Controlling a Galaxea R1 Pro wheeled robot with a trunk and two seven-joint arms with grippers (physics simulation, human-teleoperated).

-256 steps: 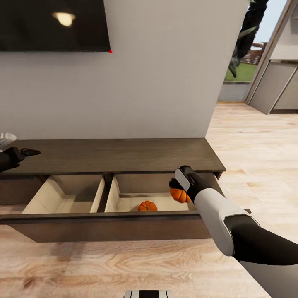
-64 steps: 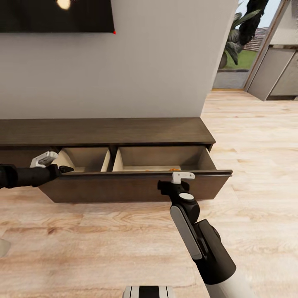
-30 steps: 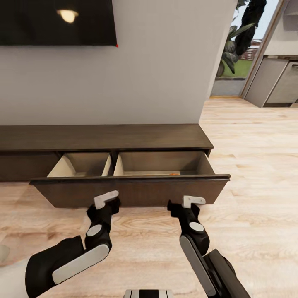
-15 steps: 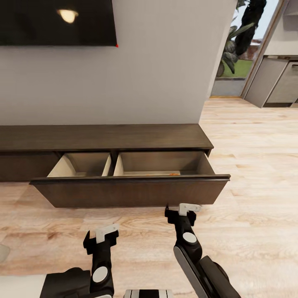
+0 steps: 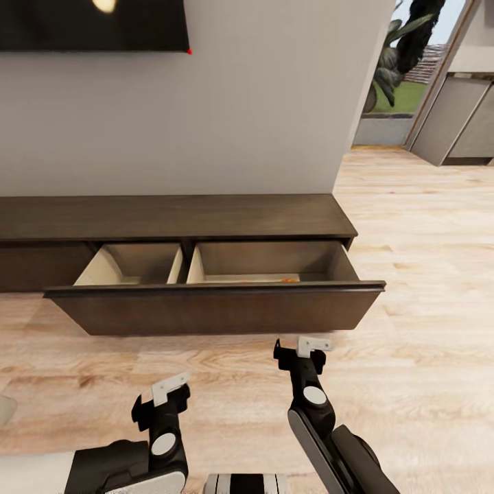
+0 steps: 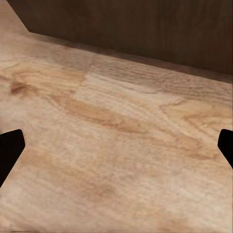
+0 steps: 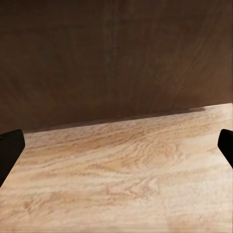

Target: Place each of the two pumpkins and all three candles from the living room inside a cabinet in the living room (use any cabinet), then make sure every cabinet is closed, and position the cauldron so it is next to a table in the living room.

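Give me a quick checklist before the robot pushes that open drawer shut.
1. Drawer open and needs closing: ok, it is pulled well out of the cabinet.
2. Pumpkins inside: cannot tell how many; just a sliver of orange shows over the drawer front.
3. Candles inside: cannot tell, none visible past the front panel.
4. Left hand free: ok, open and empty, over the floor, apart from the drawer.
5. Right hand free: ok, open and empty, just short of the drawer front.
6. Nothing sticking over the drawer edge: ok, the rim looks unobstructed.
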